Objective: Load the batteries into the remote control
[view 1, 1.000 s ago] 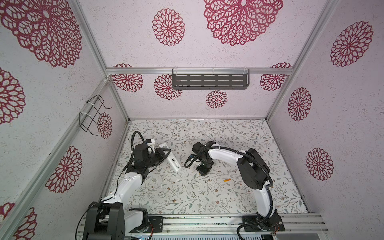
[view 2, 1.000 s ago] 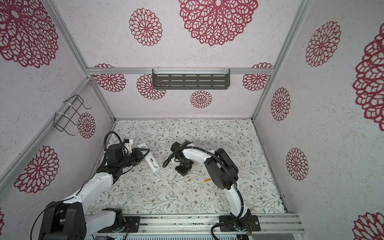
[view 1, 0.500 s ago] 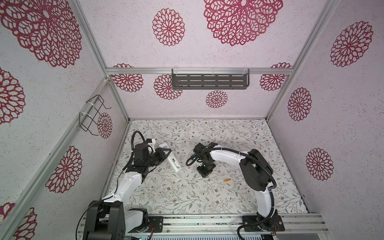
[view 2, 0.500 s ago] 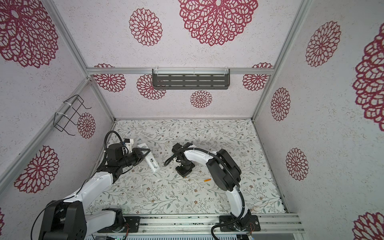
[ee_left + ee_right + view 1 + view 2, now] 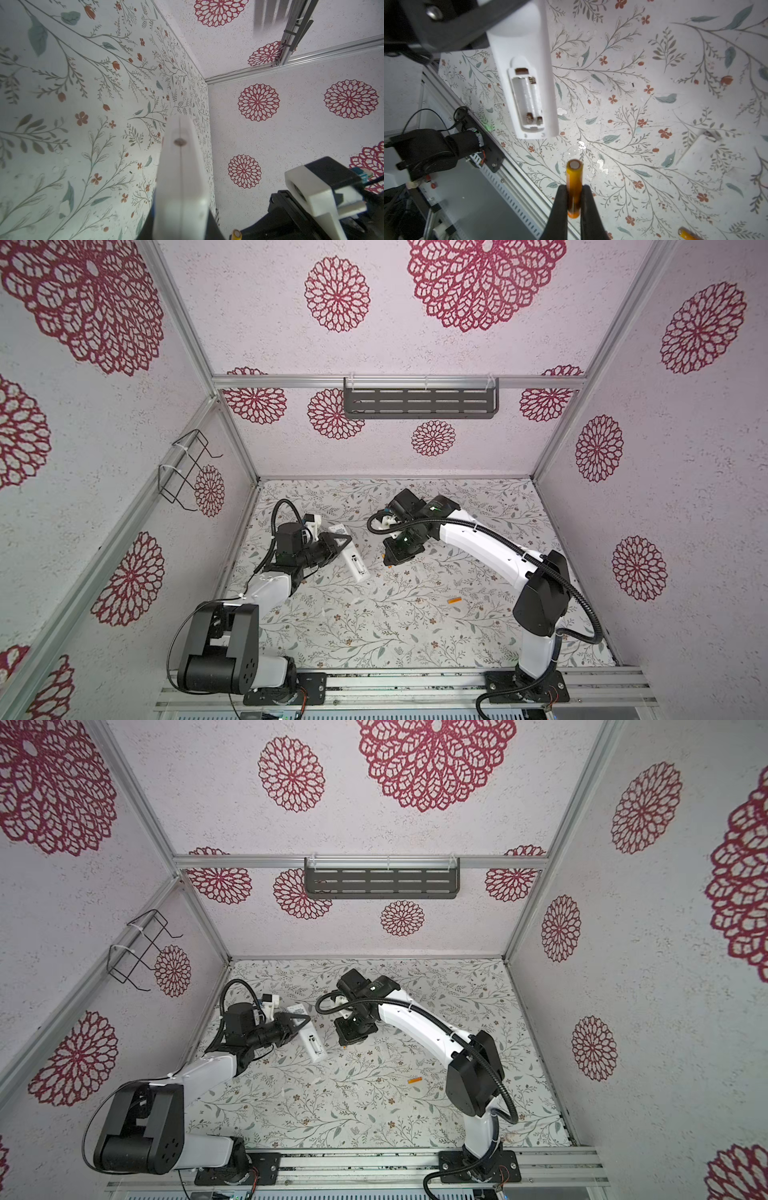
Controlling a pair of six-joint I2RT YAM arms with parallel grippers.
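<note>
Right jaws clenched on a slim orange cylindrical battery (image 5: 573,172); left jaws grasp the long white plastic remote control (image 5: 356,566), centre-left of a top view, bay open, empty. Insertion step: next I line it up with the bay, polarity matched, and press in.

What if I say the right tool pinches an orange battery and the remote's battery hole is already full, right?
No: the battery hole in the remote is empty, as the right wrist view shows. The right tool does pinch an orange battery.
</note>
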